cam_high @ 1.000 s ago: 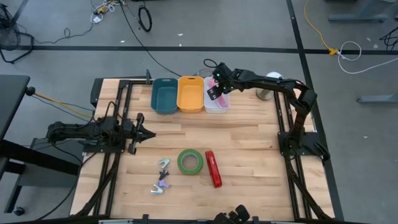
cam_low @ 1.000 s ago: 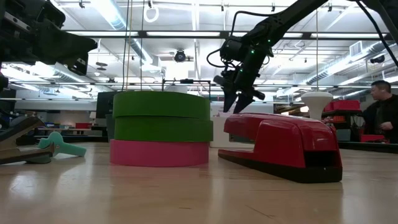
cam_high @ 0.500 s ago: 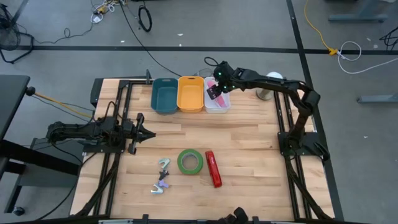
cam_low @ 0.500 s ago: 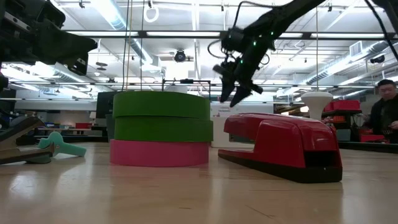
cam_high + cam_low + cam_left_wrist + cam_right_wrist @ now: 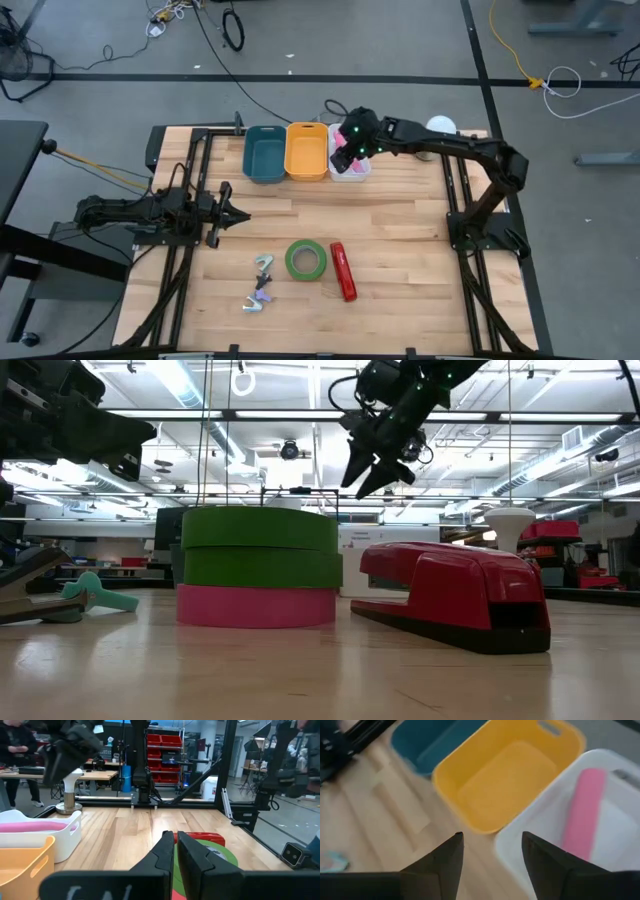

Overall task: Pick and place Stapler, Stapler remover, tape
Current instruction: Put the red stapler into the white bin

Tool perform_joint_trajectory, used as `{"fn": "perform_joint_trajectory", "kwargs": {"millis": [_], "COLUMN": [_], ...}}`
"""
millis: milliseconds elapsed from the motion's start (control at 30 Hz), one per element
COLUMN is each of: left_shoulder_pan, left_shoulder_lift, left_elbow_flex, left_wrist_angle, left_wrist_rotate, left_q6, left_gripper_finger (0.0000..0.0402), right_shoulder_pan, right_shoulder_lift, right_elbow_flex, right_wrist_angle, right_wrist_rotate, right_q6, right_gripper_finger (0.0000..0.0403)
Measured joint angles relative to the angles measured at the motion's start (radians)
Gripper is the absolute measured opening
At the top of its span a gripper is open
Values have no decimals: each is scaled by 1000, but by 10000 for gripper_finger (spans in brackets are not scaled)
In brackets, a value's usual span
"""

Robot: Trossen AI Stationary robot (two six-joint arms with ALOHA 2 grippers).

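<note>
The green tape (image 5: 306, 260) lies flat on the table near its front, and in the low view a pink roll shows under it. The red stapler (image 5: 343, 271) lies just to its right. Four stapler removers (image 5: 264, 264) (image 5: 255, 298) lie to its left. A pink oblong thing (image 5: 582, 815) lies in the white bin (image 5: 352, 168). My right gripper (image 5: 343, 158) hangs open and empty above that bin's left side, slanting down, and shows high up in the low view (image 5: 368, 475). My left gripper (image 5: 236, 213) rests shut at the table's left, pointing level toward the tape (image 5: 215, 854).
Three bins stand in a row at the far edge: teal (image 5: 265, 153), orange (image 5: 307, 150) and white. A white stand (image 5: 430, 150) is at the far right. Bare wood lies between the bins and the things at the front.
My right gripper has risen from low over the white bin and swung a little toward the orange bin. It stays open and empty. The tape, stapler and removers have not moved.
</note>
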Motion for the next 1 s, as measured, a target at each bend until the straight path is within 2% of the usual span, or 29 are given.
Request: {"fn": "perform_joint_trajectory", "kwargs": {"millis": [800, 1000], "left_shoulder_pan": [0, 0], "left_shoulder_lift": [0, 0], "left_elbow_flex": [0, 0], "left_wrist_angle": [0, 0], "left_wrist_rotate": [0, 0], "left_q6": [0, 0], "left_gripper_finger": [25, 25], "right_shoulder_pan": [304, 404], "right_shoulder_lift": [-32, -32], "right_elbow_flex": [0, 0], "right_wrist_angle": [-136, -141], "right_wrist_rotate": [-3, 15], "right_q6": [34, 108], "right_gripper_finger": [201, 201]}}
